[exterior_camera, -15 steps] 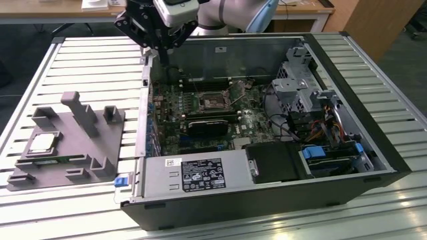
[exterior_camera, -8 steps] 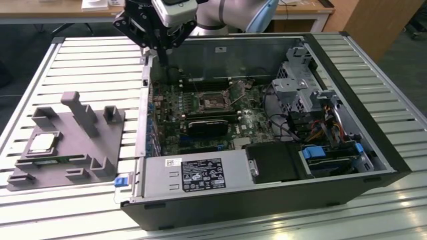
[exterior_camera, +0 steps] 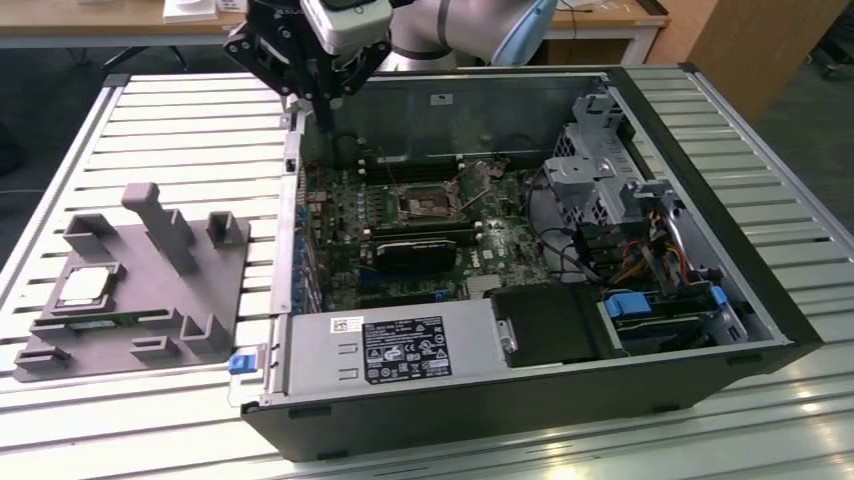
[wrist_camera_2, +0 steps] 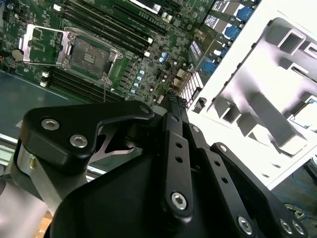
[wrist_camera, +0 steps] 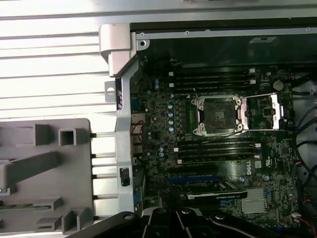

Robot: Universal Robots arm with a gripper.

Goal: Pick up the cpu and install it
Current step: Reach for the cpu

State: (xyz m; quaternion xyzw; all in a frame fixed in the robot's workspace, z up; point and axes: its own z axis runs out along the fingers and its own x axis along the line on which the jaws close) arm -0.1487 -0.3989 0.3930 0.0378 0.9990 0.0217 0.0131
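Not started: silvery square cpu (exterior_camera: 87,285) sits on grey plastic fixture (exterior_camera: 220,300), black hand (exterior_camera: 320,120) pressed together (empty) over black pc case (exterior_camera: 534,400), mobo socket (exterior_camera: 427,205) vacant.

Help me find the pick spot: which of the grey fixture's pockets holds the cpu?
The one near the fixture's edge on the exterior view's left: the cpu lies flat there, silvery top up; no other shows silver.

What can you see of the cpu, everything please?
The cpu is a small flat square chip with a silvery-grey metal top and a thin pale edge. It lies flat, top up, in a shallow seat of the grey fixture on the slatted table, at the exterior view's left, outside the computer case. Only the fixture touches it.
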